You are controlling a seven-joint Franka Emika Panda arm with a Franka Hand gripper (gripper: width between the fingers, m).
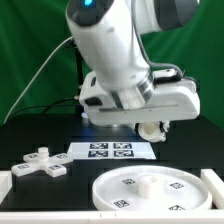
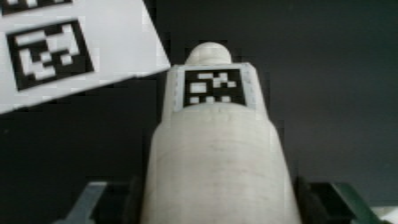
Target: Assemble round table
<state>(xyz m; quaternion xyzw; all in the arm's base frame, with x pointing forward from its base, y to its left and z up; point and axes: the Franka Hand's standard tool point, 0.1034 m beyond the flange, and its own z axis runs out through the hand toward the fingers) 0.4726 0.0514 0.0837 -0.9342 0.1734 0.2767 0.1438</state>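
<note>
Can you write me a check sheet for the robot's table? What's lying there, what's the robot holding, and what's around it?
Surface: black table, flat and dark.
Job's things: round disc lies flat at the front; cross-shaped foot piece lies flat on the exterior view's left; leg is off the table, held, with its tag showing.
Clutter: marker board lies flat behind the disc; nothing else seen.
Grippers: gripper looks shut on the leg, one of the jaws on each side.
Cables: two thin cables, one white and one dark, hang in front of the curtain.
Surroundings: green curtain behind the table.
</note>
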